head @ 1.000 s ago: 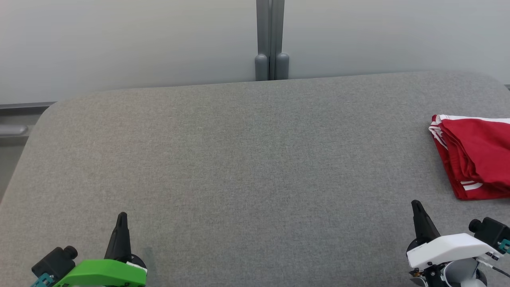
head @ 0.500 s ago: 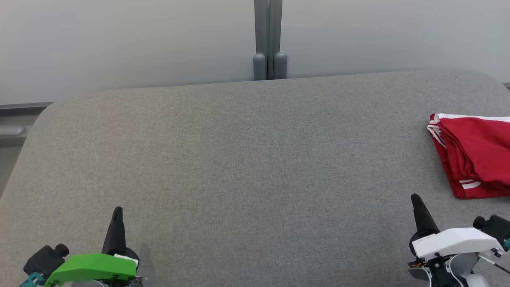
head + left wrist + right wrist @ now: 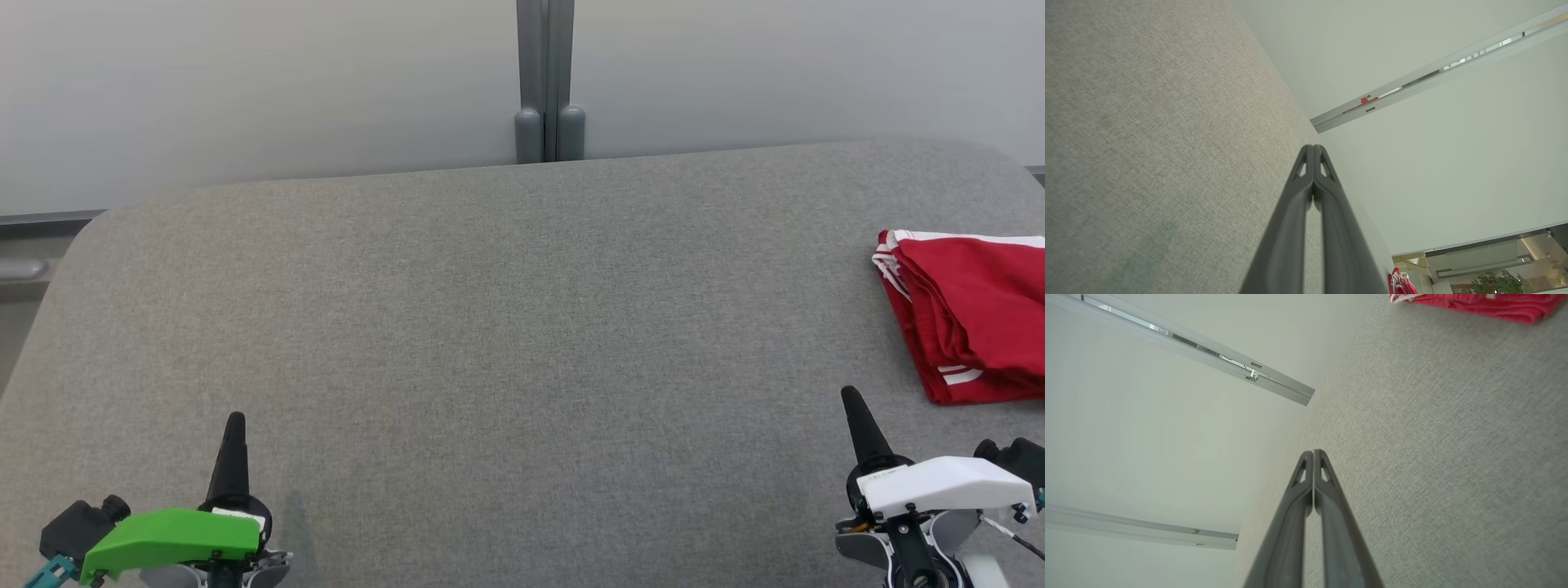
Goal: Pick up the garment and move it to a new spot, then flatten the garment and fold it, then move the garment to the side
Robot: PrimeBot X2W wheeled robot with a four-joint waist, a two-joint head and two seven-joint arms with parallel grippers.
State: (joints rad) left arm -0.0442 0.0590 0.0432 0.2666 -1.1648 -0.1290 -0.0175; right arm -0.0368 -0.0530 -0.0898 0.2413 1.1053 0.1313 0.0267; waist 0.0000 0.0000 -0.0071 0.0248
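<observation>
The garment [image 3: 971,314], red with white stripes at its edges, lies folded at about 3 o'clock on the grey surface [image 3: 490,327], and the head view's right border cuts it off. Nothing touches it.

The right hand [image 3: 849,394] hovers at about 5 o'clock in the head view, fingers pressed together into one dark point and holding nothing. From its tip the garment sits at roughly 2 o'clock, near but apart, with a strip of bare fabric between them. In the right wrist view the closed fingers [image 3: 1327,522] rise from the bottom, and the garment's edge shows at about 1 o'clock, along the top border.

The left hand [image 3: 234,420] is at about 7 o'clock in the head view, likewise narrowed to a single point and empty. The garment is at about 3 o'clock from it, well apart, across most of the surface. In the left wrist view the fingers meet at the tip, and a small patch of red shows at about 5 o'clock, just beside them at the bottom border.

A pale wall [image 3: 245,82] stands behind the surface, with a grey post [image 3: 545,82] at 12 o'clock.
</observation>
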